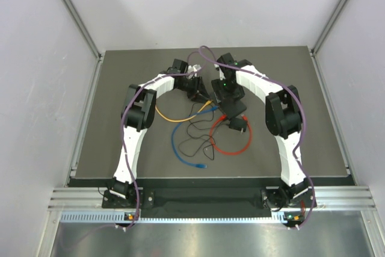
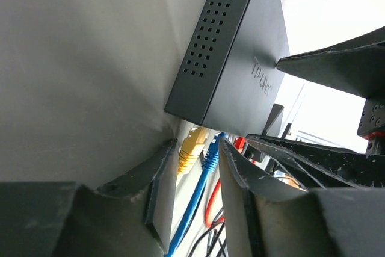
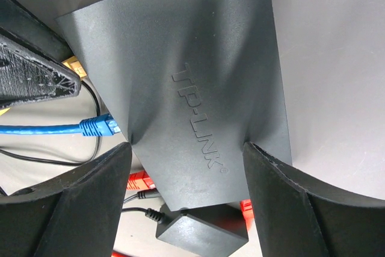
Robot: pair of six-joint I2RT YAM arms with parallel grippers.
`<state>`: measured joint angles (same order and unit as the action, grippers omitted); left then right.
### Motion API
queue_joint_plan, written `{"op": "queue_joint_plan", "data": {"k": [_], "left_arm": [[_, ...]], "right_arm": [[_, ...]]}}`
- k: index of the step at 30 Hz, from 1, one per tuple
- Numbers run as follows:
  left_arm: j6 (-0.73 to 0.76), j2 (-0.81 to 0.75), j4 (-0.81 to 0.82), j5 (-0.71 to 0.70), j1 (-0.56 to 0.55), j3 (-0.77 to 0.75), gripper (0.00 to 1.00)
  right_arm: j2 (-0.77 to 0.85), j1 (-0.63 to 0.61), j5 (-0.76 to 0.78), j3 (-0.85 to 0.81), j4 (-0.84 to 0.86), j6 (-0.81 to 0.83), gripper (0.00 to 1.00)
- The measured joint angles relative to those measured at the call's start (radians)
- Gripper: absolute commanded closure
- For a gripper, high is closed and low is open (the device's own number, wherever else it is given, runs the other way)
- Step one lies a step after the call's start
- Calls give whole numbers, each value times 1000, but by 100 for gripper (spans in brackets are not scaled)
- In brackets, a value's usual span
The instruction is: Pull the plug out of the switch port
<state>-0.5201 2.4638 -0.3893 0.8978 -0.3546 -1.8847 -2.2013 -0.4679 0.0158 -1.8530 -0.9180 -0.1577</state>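
The flat black switch (image 3: 198, 70) lies mid-table (image 1: 236, 108). Yellow (image 2: 191, 147), blue (image 2: 210, 154) and red (image 3: 139, 180) plugs sit in its port edge. My left gripper (image 2: 197, 159) is open at that edge, with the yellow and blue plugs between its fingers; the blue one lies against the right finger (image 2: 236, 176). My right gripper (image 3: 186, 147) is open over the switch, with its fingertips (image 3: 251, 151) resting on the top face by the logo. Both grippers meet over the switch in the top view, left (image 1: 197, 91) and right (image 1: 227, 97).
A small black power adapter (image 3: 201, 230) with a thin black wire sits against the switch's near end (image 1: 240, 126). Yellow (image 1: 180, 118), blue (image 1: 180, 148) and red (image 1: 231, 145) cables loop across the mat toward the near edge. White walls enclose the table.
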Motion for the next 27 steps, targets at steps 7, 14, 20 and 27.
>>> {"op": "queue_joint_plan", "data": {"k": [7,14,20,27], "left_arm": [[-14,0,0,-3,0,0,64],[-30,12,-26,-27,-2,-19,67],[-36,17,-31,-32,-9,-36,63],[-45,17,-37,-55,-11,-36,78]], "right_arm": [[0,0,-4,0,2,0,27],[0,0,-6,0,2,0,27],[0,0,-7,0,3,0,28],[0,0,-10,0,4,-1,30]]}}
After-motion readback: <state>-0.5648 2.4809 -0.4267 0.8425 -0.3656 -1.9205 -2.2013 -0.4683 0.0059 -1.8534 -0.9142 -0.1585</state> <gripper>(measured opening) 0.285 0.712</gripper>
